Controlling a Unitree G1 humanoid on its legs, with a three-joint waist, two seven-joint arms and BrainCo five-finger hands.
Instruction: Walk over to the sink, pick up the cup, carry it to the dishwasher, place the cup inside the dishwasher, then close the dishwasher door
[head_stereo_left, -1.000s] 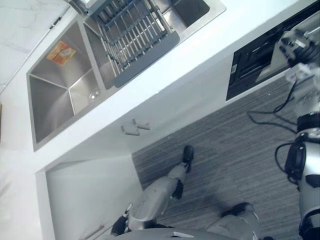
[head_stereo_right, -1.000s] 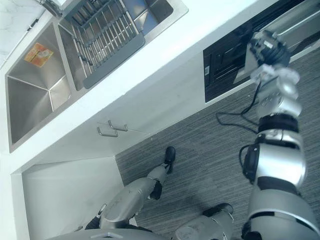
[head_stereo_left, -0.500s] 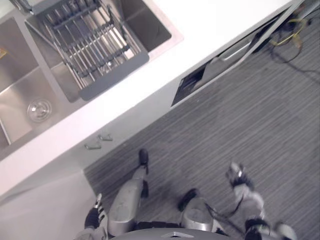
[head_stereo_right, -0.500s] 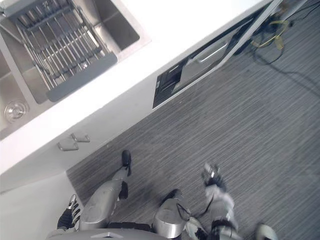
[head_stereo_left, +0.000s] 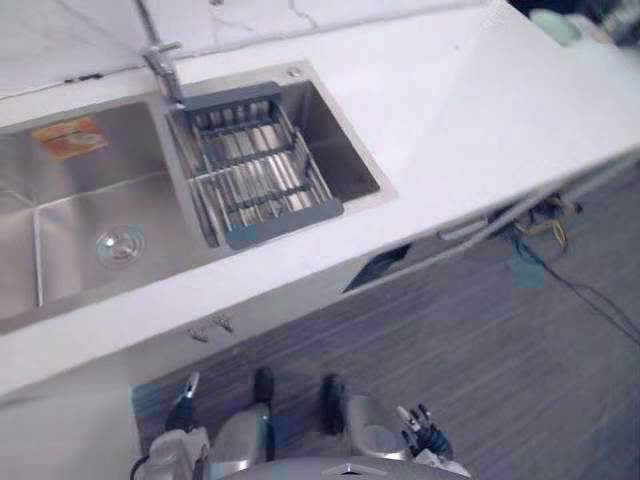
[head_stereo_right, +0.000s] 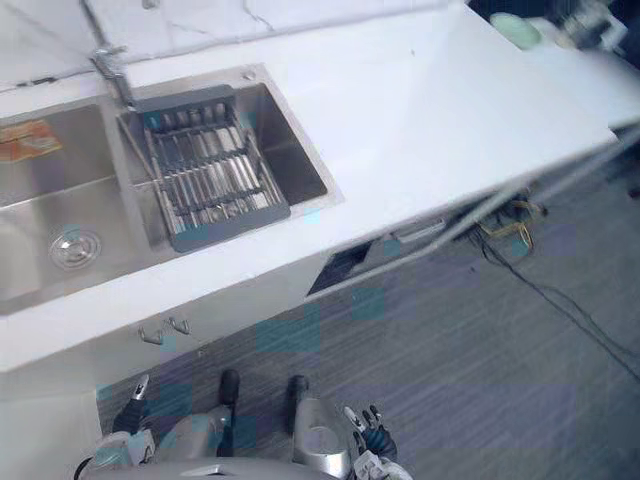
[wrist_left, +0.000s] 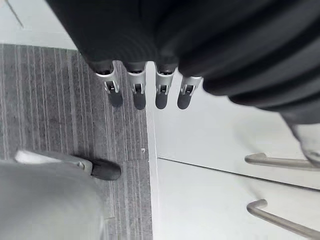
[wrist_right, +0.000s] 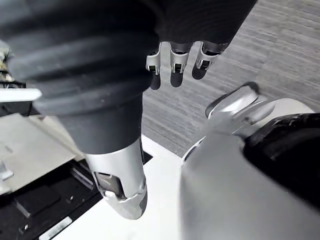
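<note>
Just dropped the right hand (wrist_right: 175, 60) away from the dishwasher door (head_stereo_right: 415, 240): up at it a second ago, now hanging low and well back from it, fingers loose and apart, clamped on nothing. Same story for the left hand (wrist_left: 161, 90), dangling with straight fingers, empty, near the cabinet handles (wrist_left: 280, 162). Also swung the whole view round, so putting that down to the head turning, not the counter (head_stereo_left: 450, 110) shifting. Can't tell where the cup is; best guess, tucked behind that door, ahead of and above the right hand. Reads like a closing push already made. Not quite sealed though: still seeing a dark gap (head_stereo_right: 338, 268) at the door's end nearer the left hand. Sink (head_stereo_left: 60, 200) and drying rack (head_stereo_left: 260, 175) further up, beyond the left hand. Probably needs one more nudge from the right hand to finish the job.
</note>
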